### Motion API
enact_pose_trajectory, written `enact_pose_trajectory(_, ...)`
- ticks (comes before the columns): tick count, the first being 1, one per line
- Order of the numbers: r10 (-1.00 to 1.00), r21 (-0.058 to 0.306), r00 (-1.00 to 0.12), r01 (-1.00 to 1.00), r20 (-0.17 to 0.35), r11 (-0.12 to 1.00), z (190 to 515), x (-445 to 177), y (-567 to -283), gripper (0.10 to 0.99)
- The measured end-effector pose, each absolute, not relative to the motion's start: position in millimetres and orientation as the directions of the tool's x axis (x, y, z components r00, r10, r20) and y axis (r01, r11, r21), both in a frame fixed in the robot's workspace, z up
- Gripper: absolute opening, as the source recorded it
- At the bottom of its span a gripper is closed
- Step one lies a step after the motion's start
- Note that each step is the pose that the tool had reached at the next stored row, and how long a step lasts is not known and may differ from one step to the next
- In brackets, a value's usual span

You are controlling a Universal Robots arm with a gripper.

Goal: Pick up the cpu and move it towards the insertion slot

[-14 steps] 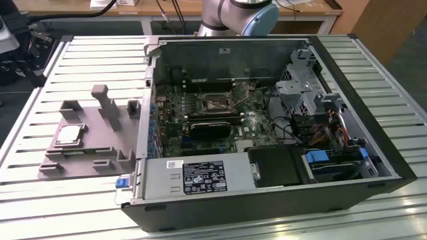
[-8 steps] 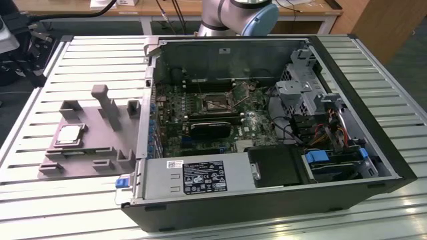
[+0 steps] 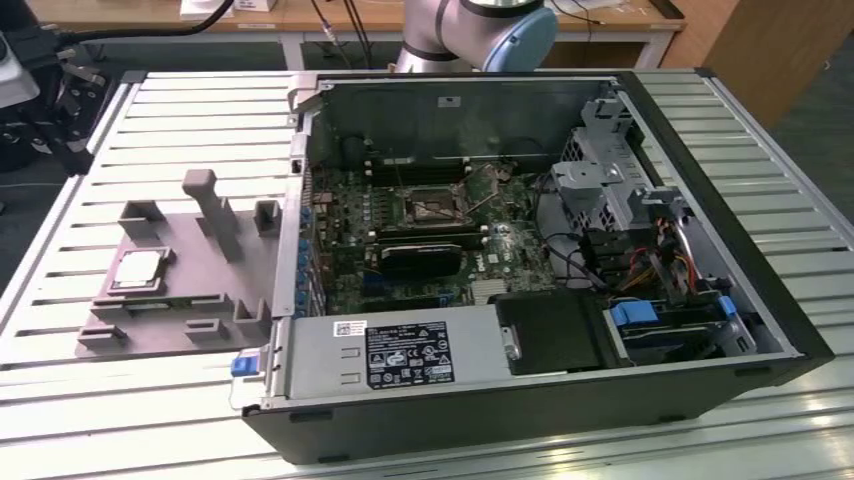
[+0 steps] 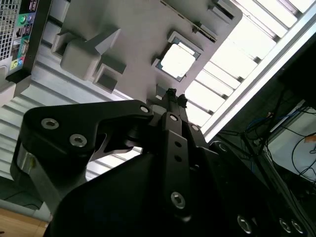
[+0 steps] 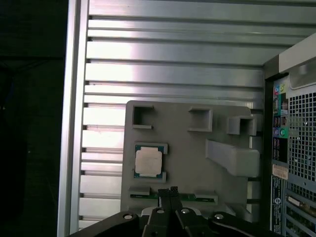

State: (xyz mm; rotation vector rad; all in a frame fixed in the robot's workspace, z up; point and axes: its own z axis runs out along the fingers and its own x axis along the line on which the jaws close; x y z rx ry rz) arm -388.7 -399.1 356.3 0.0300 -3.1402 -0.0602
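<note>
The cpu (image 3: 139, 270), a small silver square with a pale rim, lies flat in a recess of the grey fixture plate (image 3: 200, 300) on the exterior view's left. Both wrist views look down on the cpu (image 5: 148, 162) (image 4: 177, 61) from well above. My gripper (image 5: 168, 191) (image 4: 171, 93) hangs over the plate's edge beside the chip, apart from it, its black fingers shut together with nothing between them. The insertion slot (image 3: 430, 208), a shiny metal frame with a dark centre, sits on the motherboard inside the open computer case (image 3: 747, 250).
Upright posts (image 3: 203, 205) rise from the fixture plate near the cpu. A power supply (image 3: 387, 352), a black heatsink block (image 3: 416, 260), cables and drive bays (image 3: 641, 200) crowd the case. The ribbed metal table (image 3: 160, 110) ends at a rail (image 5: 74, 123). The arm's base (image 3: 474, 30) stands behind the case.
</note>
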Motion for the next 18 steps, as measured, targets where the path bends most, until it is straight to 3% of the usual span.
enact_pose_trajectory(18, -0.019, 0.038, -1.0, -0.019, 0.0, 0.999, 334.1, -388.9, -399.0, 0.102)
